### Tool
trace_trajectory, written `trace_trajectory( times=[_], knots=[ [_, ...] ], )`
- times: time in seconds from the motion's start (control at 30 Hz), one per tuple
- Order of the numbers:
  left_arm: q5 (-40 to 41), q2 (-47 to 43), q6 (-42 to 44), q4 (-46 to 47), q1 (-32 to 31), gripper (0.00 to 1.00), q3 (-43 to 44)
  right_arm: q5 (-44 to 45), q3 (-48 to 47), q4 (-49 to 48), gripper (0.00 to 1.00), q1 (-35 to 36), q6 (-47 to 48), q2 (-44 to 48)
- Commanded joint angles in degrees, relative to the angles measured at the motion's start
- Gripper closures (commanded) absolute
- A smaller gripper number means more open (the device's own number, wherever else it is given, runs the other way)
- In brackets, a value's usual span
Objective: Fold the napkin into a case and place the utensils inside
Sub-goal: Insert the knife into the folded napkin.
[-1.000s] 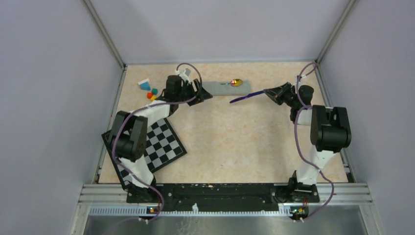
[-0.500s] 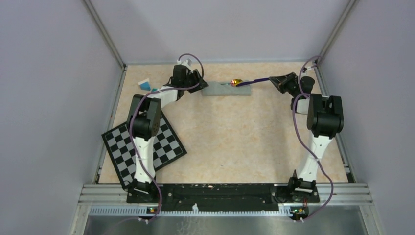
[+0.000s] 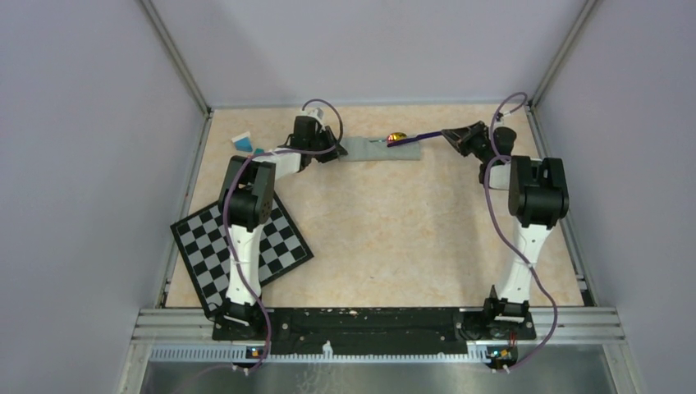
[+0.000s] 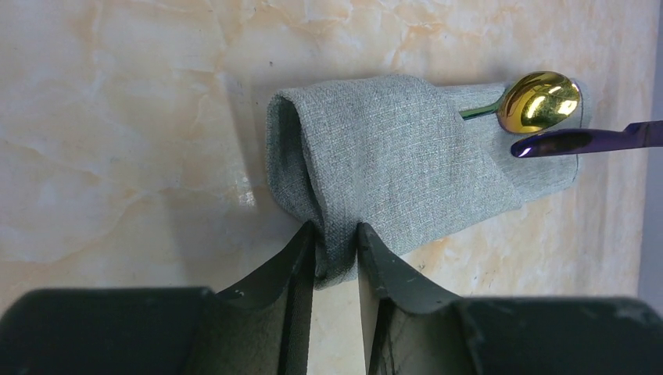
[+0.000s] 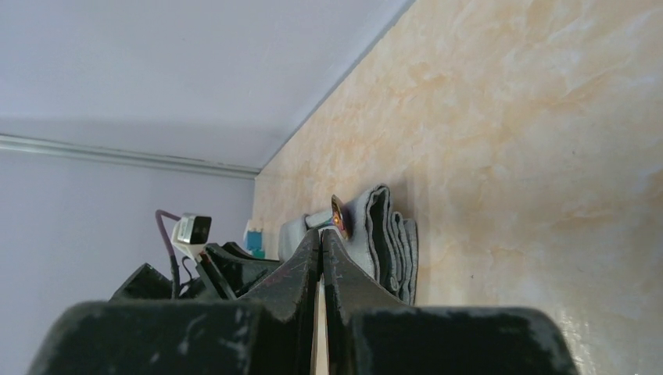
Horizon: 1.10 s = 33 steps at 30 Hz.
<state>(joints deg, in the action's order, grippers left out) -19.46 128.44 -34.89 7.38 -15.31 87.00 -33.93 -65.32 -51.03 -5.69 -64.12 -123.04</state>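
Observation:
The napkin lies folded as a narrow grey-green case [image 3: 379, 150] at the back of the table. The spoon's gold-shining bowl [image 3: 397, 137] sticks out of the case's right end; its handle goes under the top fold [image 4: 391, 148]. My left gripper [image 3: 337, 151] is shut on the case's left end, pinching a fold of cloth [image 4: 337, 251]. My right gripper [image 3: 448, 134] is shut on the dark purple stick-like piece [image 3: 418, 138], held just above the table. The stick's tip [image 4: 547, 144] is at the case's right end, beside the spoon bowl [image 4: 541, 101]. In the right wrist view the stick is hidden behind the shut fingers [image 5: 309, 258].
A black-and-white checkered board [image 3: 275, 246] lies at the front left, partly under the left arm. Small coloured blocks [image 3: 244, 139] sit at the back left near the wall. The back wall runs close behind the case, and the right wall stands close to the right arm.
My left gripper has come down to the case's left end and shut on it. My right gripper has carried the stick back, bringing its tip beside the spoon bowl.

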Motion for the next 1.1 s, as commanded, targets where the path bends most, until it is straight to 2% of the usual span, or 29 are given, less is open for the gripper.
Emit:
trace_trajectory(
  times=[0.0, 0.3, 0.63, 1.07],
  knots=[
    [-1.2, 0.3, -0.8, 2.7, 0.1, 0.7, -0.3, 1.1, -1.7, -3.6, 1.0, 2.1, 0.1, -1.2],
    [-2.7, 0.4, -2.0, 3.7, 0.0, 0.72, -0.6, 2.2, -1.6, -5.5, 1.0, 4.8, -2.3, -2.4],
    [-2.8, -0.5, -2.8, 4.3, -0.1, 0.72, -1.1, 6.0, 0.8, -11.9, 1.0, 8.5, -9.9, -5.0],
    [-3.2, -1.0, -3.4, 5.1, -0.3, 0.72, -1.5, 11.9, 4.0, -12.9, 1.0, 12.4, -13.7, -5.5]
  ],
)
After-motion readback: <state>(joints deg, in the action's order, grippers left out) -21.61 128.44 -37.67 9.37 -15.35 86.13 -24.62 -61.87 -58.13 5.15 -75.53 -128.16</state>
